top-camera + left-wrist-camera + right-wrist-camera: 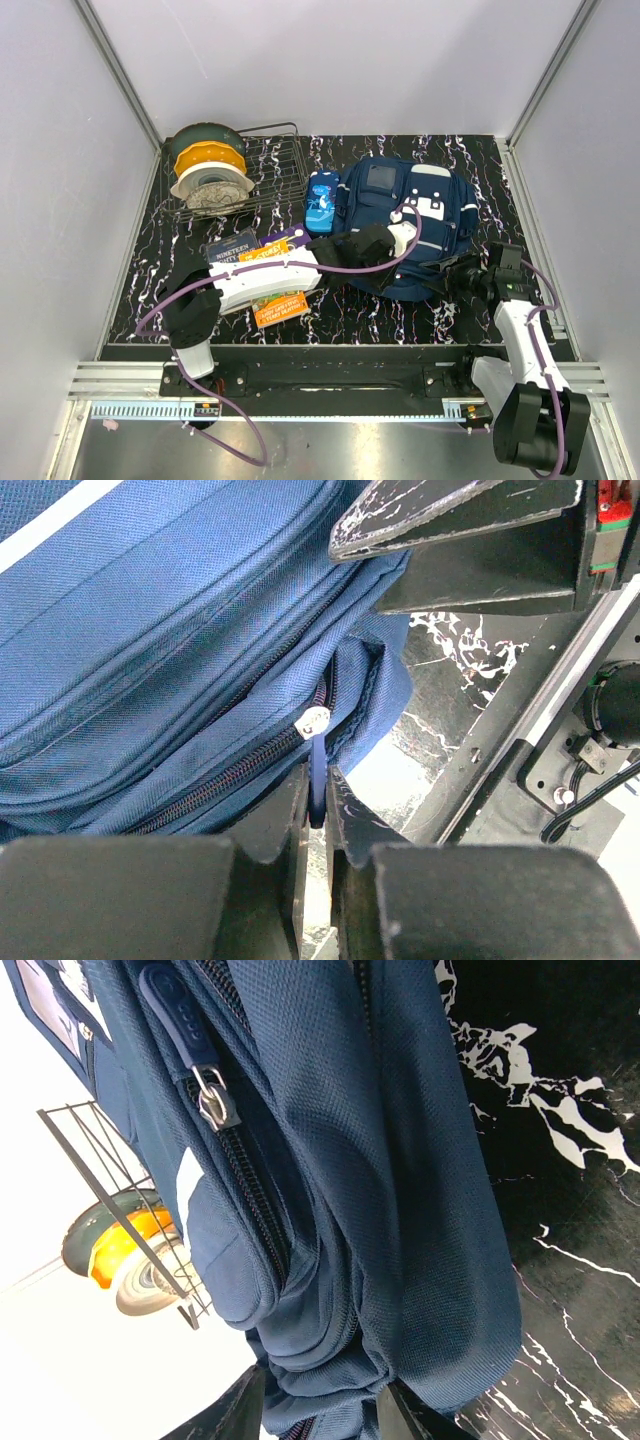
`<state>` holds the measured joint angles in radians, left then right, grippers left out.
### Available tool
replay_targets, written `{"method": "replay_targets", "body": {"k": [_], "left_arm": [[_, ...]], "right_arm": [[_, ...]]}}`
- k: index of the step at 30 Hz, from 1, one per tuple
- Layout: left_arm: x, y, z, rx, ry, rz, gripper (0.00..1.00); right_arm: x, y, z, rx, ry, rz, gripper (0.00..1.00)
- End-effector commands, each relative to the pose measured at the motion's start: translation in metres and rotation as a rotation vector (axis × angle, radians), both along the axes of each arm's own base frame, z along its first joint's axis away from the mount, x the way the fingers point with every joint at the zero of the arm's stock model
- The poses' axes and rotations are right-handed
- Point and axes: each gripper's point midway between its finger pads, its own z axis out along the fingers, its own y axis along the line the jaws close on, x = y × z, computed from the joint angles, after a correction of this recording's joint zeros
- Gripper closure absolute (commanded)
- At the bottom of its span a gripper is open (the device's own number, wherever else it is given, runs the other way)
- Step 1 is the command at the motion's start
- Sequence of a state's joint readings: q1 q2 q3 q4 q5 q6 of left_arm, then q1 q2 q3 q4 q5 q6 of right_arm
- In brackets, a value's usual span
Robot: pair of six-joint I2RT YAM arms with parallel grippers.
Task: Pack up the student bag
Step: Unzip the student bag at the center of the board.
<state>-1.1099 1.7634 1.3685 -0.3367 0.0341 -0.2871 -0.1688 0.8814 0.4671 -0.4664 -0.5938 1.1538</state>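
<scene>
Marbled table [480, 160] beneath student bag [370, 205]

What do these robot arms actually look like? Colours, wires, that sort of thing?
The left arm and right arm each have white links between chunky black joints, with a purple cable looping alongside. The left gripper and right gripper are black, each with two wedge-shaped fingers; the left one's look lightly scuffed.
</scene>
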Motion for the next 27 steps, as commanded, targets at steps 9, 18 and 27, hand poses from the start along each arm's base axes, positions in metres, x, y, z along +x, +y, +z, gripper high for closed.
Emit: {"method": "replay_targets", "body": {"k": [9, 18, 27], "left_arm": [[0.003, -0.022, 0.068, -0.164, -0.112, -0.043, 1.00], [0.024, 0.024, 0.034, 0.011, -0.176, 0.077, 1.00], [0.077, 0.086, 0.005, 0.102, -0.158, 0.229, 1.00]], "right_arm": [[0.031, -0.011, 0.018, -0.074, -0.111, -0.024, 1.00], [0.045, -0.053, 0.067, -0.275, -0.189, -0.064, 1.00], [0.037, -0.070, 0.100, -0.342, -0.233, 0.028, 1.00]]}}
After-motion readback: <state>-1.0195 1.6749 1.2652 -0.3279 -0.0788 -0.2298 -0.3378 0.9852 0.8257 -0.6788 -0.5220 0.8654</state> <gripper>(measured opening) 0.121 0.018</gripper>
